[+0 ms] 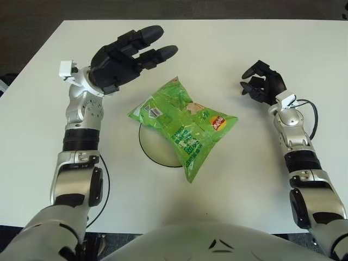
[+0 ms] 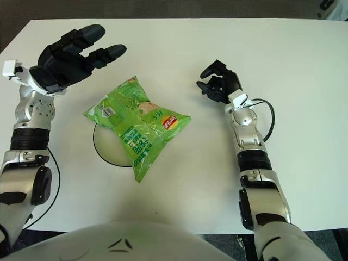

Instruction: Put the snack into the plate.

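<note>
We see a bright green snack bag (image 1: 184, 124) with a red and yellow logo and a white label, a pale plate (image 1: 155, 149) with a dark rim, a white counter (image 1: 217, 49), and black fingers (image 1: 152, 33) on silver arms.

Snack bag (image 1: 184, 122) on plate (image 1: 155, 151), between both hands

White rectangular table (image 1: 228, 43) fills frame. Round pale plate (image 1: 155, 152) lies left of centre, green crinkled snack bag (image 1: 182, 122) covering most of it.
</note>
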Controlling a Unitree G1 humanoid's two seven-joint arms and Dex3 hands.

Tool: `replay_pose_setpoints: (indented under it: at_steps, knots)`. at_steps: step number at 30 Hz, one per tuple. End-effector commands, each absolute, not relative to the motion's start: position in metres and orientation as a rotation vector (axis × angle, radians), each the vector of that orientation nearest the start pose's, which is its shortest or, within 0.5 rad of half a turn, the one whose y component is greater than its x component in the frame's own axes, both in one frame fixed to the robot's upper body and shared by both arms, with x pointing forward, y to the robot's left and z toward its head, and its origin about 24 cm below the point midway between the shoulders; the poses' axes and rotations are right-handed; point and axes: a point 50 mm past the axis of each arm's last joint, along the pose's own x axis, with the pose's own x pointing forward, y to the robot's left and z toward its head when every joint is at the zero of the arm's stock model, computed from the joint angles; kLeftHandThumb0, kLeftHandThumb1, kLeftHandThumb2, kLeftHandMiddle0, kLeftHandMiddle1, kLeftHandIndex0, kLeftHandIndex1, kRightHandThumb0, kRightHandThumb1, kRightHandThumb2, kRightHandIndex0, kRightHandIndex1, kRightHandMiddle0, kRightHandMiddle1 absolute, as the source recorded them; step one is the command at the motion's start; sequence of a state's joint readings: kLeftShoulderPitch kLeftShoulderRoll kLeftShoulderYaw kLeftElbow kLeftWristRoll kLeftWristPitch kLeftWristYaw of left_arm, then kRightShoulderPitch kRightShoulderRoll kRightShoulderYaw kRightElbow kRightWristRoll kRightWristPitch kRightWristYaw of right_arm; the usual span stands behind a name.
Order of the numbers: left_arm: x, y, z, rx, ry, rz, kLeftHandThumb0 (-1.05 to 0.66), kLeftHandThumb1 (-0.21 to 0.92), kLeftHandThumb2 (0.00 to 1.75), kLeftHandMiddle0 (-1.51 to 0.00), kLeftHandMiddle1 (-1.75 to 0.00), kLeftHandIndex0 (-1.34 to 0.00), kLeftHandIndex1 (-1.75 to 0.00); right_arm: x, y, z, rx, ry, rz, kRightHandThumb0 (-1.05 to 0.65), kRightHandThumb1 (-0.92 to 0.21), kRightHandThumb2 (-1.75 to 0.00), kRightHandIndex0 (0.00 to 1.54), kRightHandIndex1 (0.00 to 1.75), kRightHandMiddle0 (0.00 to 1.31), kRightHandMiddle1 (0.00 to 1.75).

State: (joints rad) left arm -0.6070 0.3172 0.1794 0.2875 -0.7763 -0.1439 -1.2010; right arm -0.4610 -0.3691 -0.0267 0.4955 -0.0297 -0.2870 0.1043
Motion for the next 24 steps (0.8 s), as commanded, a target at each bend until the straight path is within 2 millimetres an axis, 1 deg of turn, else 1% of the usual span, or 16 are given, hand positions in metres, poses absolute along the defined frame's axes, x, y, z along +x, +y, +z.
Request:
replay_pose_setpoints:
  at_steps: [1, 2, 5, 10, 20, 21, 22, 23, 24]
  knots:
    - [0.309, 0.181, 0.195, -0.244, -0.837, -1.069, -0.75, 0.92, 0.87, -1.03, -0.39, -0.88, -0.39, 0.318, -0.218, 0.046, -0.432, 0.030, 0.140, -0.37, -0.92, -0.26, 0.95, 1.15, 0.49, 1.45]
    - [0.309, 0.181, 0.195, -0.249, -0.842, -1.066, -0.74, 0.92, 0.87, -1.02, -0.49, -0.87, -0.45, 0.318, -0.218, 0.046, -0.432, 0.030, 0.140, -0.37, -0.92, -0.25, 0.95, 1.15, 0.49, 1.45]
    - [0.308, 0.181, 0.195, -0.251, -0.844, -1.065, -0.73, 0.92, 0.87, -1.00, -0.62, -0.85, -0.53, 0.318, -0.218, 0.046, -0.432, 0.029, 0.140, -0.37, -0.92, -0.25, 0.95, 1.14, 0.49, 1.44]
    - [0.308, 0.181, 0.195, -0.253, -0.846, -1.064, -0.73, 0.92, 0.87, -0.99, -0.67, -0.84, -0.57, 0.318, -0.218, 0.046, -0.432, 0.029, 0.140, -0.37, -0.92, -0.25, 0.95, 1.14, 0.49, 1.44]
    - [0.308, 0.181, 0.195, -0.253, -0.847, -1.064, -0.73, 0.92, 0.87, -0.99, -0.69, -0.84, -0.58, 0.318, -0.217, 0.046, -0.432, 0.028, 0.140, -0.37, -0.92, -0.25, 0.95, 1.13, 0.49, 1.44]
    - [0.322, 0.201, 0.189, -0.337, -0.835, -0.795, -0.73, 0.92, 0.87, -0.98, -0.69, -0.84, -0.58, 0.318, -0.218, 0.046, -0.439, 0.033, 0.145, -0.37, -0.92, -0.25, 0.95, 1.13, 0.49, 1.44]
    - [0.331, 0.215, 0.182, -0.403, -0.818, -0.597, -0.66, 0.92, 0.72, -0.91, -0.63, -0.74, -0.57, 0.319, -0.218, 0.046, -0.444, 0.037, 0.149, -0.37, -0.92, -0.25, 0.95, 1.13, 0.49, 1.44]
    - [0.336, 0.224, 0.175, -0.417, -0.790, -0.439, -0.61, 0.92, 0.61, -0.88, -0.55, -0.67, -0.58, 0.319, -0.218, 0.046, -0.447, 0.039, 0.151, -0.37, -0.92, -0.25, 0.94, 1.12, 0.49, 1.44]
    - [0.338, 0.229, 0.172, -0.417, -0.774, -0.354, -0.59, 0.92, 0.58, -0.88, -0.53, -0.65, -0.61, 0.319, -0.218, 0.046, -0.448, 0.040, 0.151, -0.37, -0.92, -0.25, 0.94, 1.12, 0.50, 1.44]
